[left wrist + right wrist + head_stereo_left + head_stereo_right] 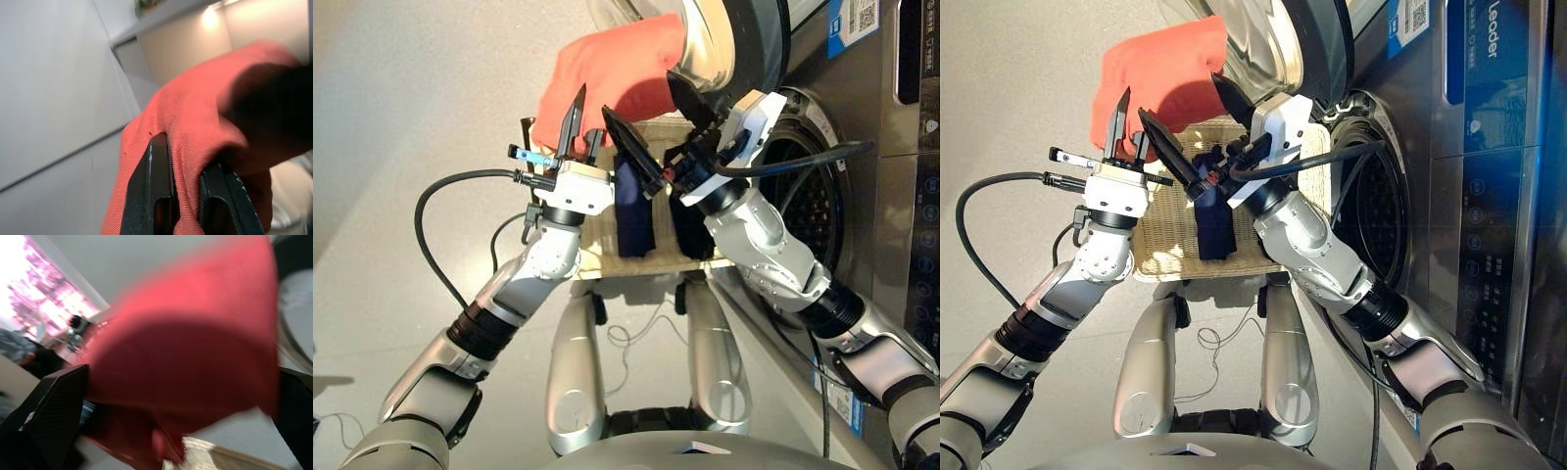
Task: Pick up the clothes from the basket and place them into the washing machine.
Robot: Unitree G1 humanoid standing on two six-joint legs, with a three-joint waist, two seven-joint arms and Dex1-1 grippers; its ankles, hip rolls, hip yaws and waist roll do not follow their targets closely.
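— Where's the coral-red garment point(612, 78) now?

— Up in the air, pinched in the left gripper point(188, 196): the wrist view shows a fold of the cloth clamped between its two black fingers point(151, 196). It hangs just beyond those fingertips, lifted above the basket point(1170, 250) and brushing the edge of the open porthole door point(734, 44).

— And the right gripper point(651, 117)?

— Spread wide, holding nothing; the red cloth sits between its fingers, but I see no contact. The navy garment point(633, 211) and the black one point(690, 225) lie below it in the basket.

— So how should this step go?

— My judgement: carry the cloth sideways to the drum opening point(808, 211) of the washing machine point(1489, 196), which lies off to the right of the left pincer, past the right arm. Keep the pinch firm (only a fold is held, so it could slip), clear the door rim, and let go only once the bulk is inside.

— Arm poses?

— Left forearm raised, gripper pointing up and forward. Right arm bent at the elbow, crossing before the drum mouth, wrist angled inward towards the cloth.
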